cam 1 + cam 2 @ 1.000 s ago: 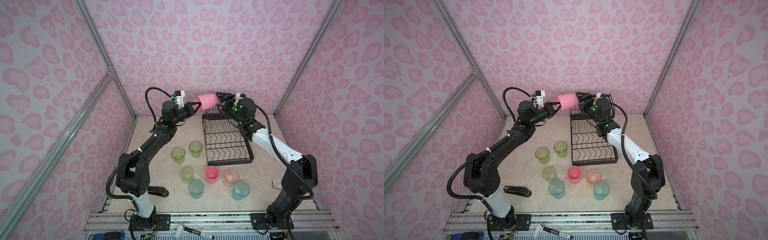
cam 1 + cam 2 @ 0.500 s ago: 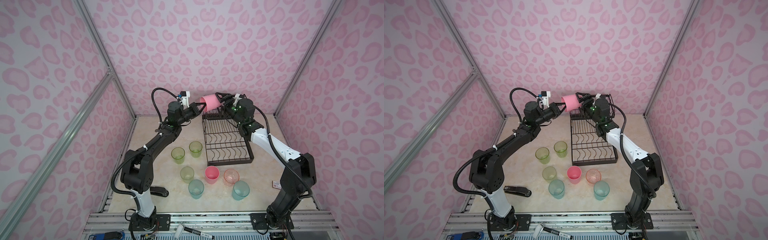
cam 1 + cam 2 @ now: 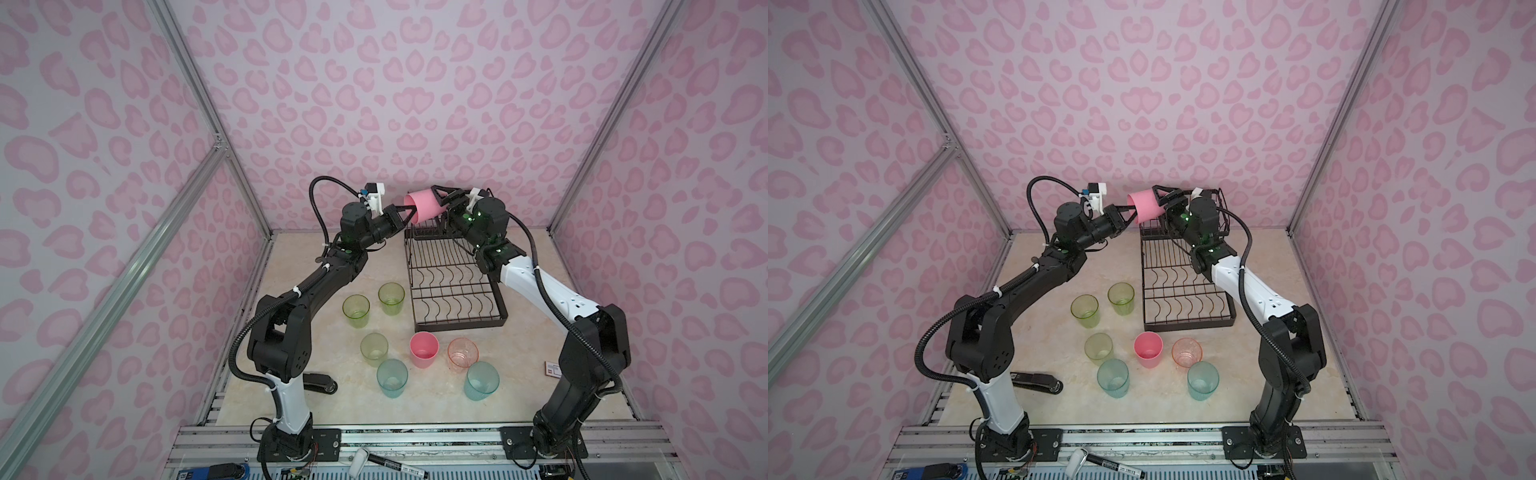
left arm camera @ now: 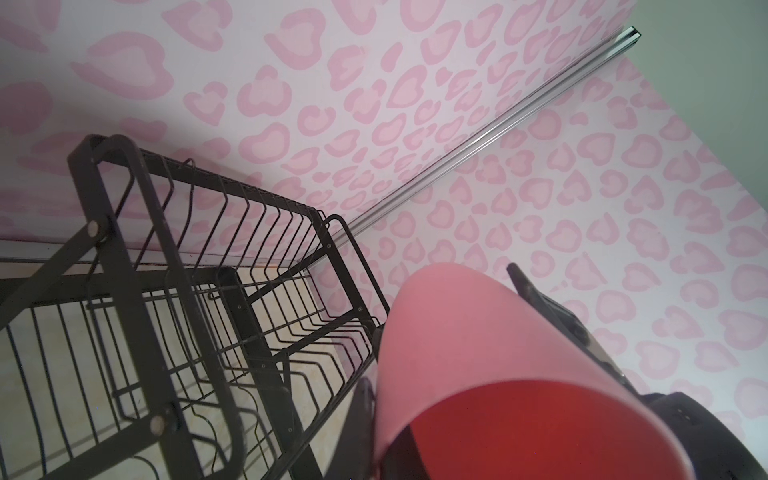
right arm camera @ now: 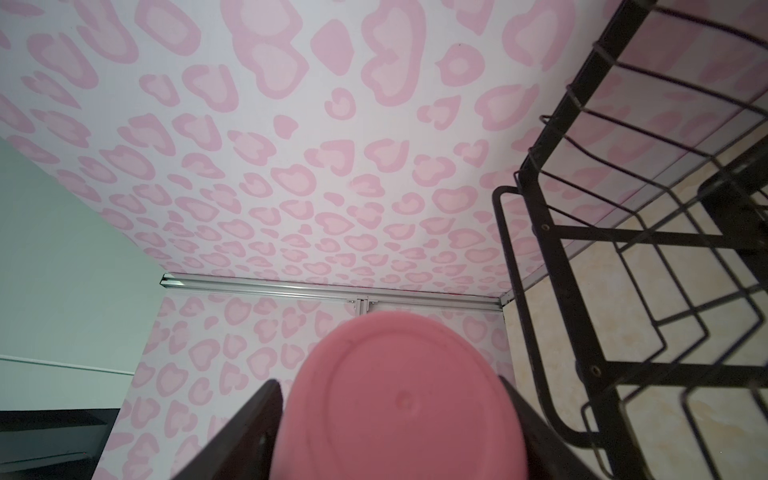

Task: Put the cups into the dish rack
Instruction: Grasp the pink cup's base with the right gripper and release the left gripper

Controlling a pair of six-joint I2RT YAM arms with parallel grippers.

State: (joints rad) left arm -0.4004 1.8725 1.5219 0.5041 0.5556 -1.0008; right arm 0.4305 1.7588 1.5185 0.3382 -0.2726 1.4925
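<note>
Pink plastic, thin-walled and smooth: the pink cup [image 3: 424, 204] is hanging on its side in the air above the far end of the dish rack [image 3: 453, 286], mouth facing left, caught between both arms. Your left gripper [image 3: 409, 212] is pinching the rim, jaws closed on the wall. Your right gripper [image 3: 437, 201] is straddling the base from the right. Its fingers [image 5: 266, 415] are lying along both sides of the cup, but I cannot tell whether they are pressing on it. You are making a handover, so be closing the right jaws until the base is sitting firmly between them, and only then be loosening the left. Be squeezing gently, since a cup like this is likely flexing and slipping under a hard pinch. Be drawing the left fingers straight out leftward, clear of the rim. Seven other cups [image 3: 424, 351] are standing upright on the near table [image 3: 332, 357], waiting.
</note>
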